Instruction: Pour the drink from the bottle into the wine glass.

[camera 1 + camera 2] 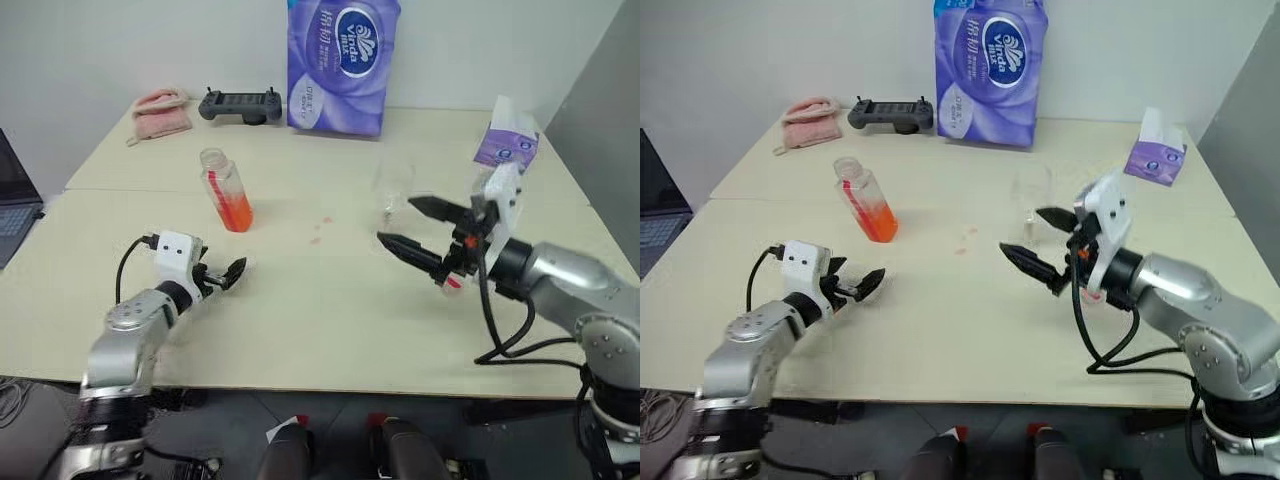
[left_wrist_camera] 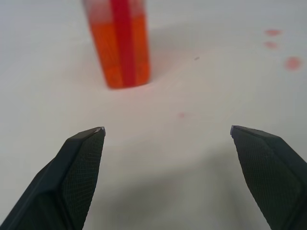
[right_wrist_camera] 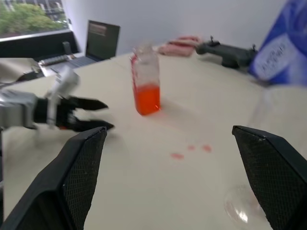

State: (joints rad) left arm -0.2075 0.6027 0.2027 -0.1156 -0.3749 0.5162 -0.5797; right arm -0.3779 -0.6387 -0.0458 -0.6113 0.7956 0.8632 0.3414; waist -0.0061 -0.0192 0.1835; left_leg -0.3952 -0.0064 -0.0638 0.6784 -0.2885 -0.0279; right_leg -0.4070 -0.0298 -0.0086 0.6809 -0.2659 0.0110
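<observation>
Bottle (image 1: 226,190) stands upright and uncapped on the desk (image 1: 330,300), about 11 o'clock from desk centre, drink (image 1: 236,212) filling only its lower part. Wine glass (image 1: 392,196) stands at 2 o'clock, well apart from it, looks empty. Red drips (image 1: 320,230) lie between the two. Left tool (image 1: 222,276) at 7 o'clock, jaws apart, aimed toward the bottle, probably for a regrasp. Right tool (image 1: 418,228) jaws apart, holding nothing, just in front of the glass, likely ready to steady it.
</observation>
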